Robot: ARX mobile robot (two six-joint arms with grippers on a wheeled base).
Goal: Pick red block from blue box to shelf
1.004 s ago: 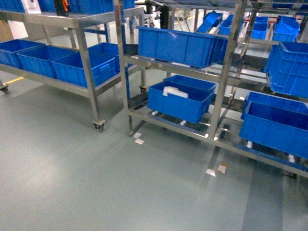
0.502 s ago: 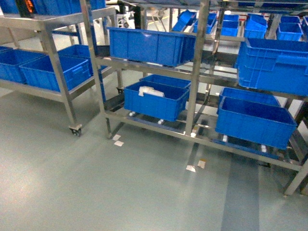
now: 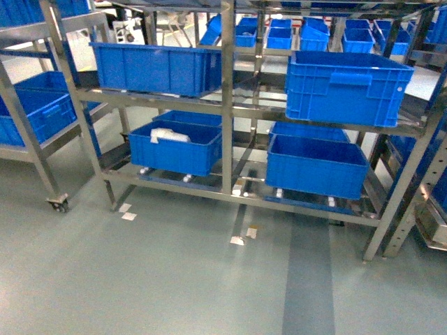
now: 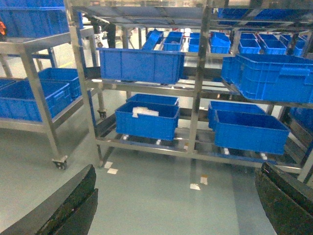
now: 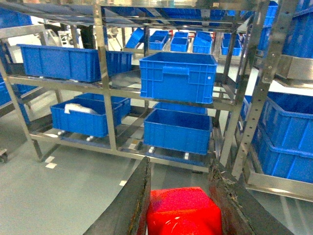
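The red block [image 5: 183, 210], glossy and cube-like, sits pinched between the two dark fingers of my right gripper [image 5: 179, 164], which is shut on it and held above the grey floor. My left gripper [image 4: 177, 169] is open, its fingers [image 4: 73, 205] far apart with only floor between them. The stainless-steel shelf [image 3: 227, 105] stands ahead across the floor and also shows as the shelf [image 4: 200, 73] and shelf [image 5: 102, 73] in the wrist views. Neither gripper shows in the head view. The blue box is out of view.
Bright blue ribbed crates [image 3: 157, 66] fill the shelf tiers; one lower crate [image 3: 174, 150] holds a white item. A wheeled rack [image 3: 28, 125] stands at left and another rack [image 3: 426, 195] at right. Small tape marks [image 3: 237, 241] lie on the floor.
The head view has swung to the right: the shelf and its crates have slid leftward in the picture and now face me more squarely.
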